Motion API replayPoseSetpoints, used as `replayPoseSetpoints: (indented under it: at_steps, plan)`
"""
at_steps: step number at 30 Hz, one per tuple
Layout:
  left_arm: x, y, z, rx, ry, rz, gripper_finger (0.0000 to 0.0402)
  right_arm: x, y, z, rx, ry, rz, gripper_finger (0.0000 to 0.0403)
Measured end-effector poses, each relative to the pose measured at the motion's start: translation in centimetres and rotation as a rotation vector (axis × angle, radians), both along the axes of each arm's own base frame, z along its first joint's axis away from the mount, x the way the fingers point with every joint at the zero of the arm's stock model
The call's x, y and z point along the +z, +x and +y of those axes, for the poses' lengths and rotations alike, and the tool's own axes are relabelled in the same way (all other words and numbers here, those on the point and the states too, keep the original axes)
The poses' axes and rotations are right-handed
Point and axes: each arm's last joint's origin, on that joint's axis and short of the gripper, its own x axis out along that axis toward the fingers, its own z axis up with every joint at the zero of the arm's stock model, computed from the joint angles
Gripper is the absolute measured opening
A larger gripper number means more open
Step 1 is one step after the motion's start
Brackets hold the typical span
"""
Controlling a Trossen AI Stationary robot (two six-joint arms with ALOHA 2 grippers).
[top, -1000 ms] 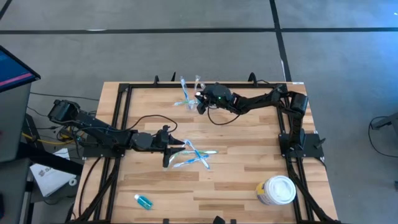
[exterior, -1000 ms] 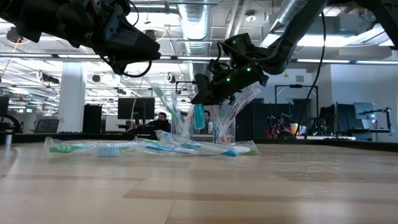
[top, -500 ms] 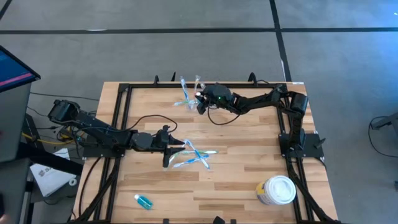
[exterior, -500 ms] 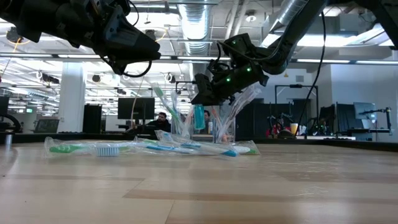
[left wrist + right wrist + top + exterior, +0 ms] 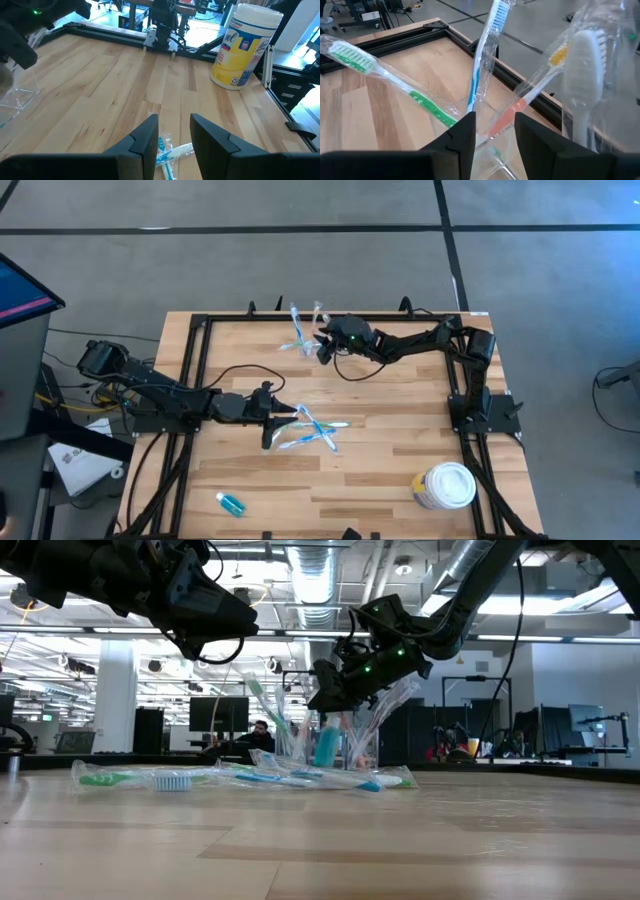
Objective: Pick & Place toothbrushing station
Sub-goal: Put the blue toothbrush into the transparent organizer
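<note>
Wooden boards make up the tabletop point(image 5: 390, 440), which sits on a grey floor. From the high view, the toothbrushing station point(image 5: 305, 330) stands near the far edge, with wrapped brushes sticking up out of it. The right gripper point(image 5: 322, 345) hangs just beside it. The left gripper point(image 5: 272, 423) waits near the middle, right by a loose pile of wrapped toothbrushes point(image 5: 315, 430). A white-lidded tub point(image 5: 447, 485) stands by the near right corner and a small blue bottle point(image 5: 230, 502) lies by the near left corner. From the low view, the right gripper point(image 5: 335, 690) is up over the clear holder, and another blue bottle point(image 5: 326, 745) stands right under it. From the left wrist view, the left fingers point(image 5: 145, 142) are a little way apart and hold nothing, with the pile just past them. From the right wrist view, the right fingers point(image 5: 460, 137) are a little apart too, with nothing between them, and a green brush point(image 5: 395, 82) leans out to one side. I think the holder could tip over if the gripper bumps it, since it looks light and the brushes lean.
</note>
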Motion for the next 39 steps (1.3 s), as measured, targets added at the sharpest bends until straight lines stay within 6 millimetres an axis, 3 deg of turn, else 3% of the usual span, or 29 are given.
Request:
replayPoseSetpoints:
  at_steps: [26, 31, 39]
  plan:
    - [0.0, 0.0, 0.0, 0.000, 0.001, 0.000, 0.0106, 0.1, 0.3, 0.6, 0.076, 0.019, -0.017, 0.0127]
    - [0.0, 0.0, 0.0, 0.001, 0.001, 0.000, 0.0106, 2.0, 0.2, 1.2, 0.090, -0.007, -0.059, 0.0127]
    - [0.0, 0.0, 0.0, 0.000, 0.000, 0.000, 0.0106, 3.6, 0.3, 3.3, 0.155, -0.027, -0.056, 0.0127]
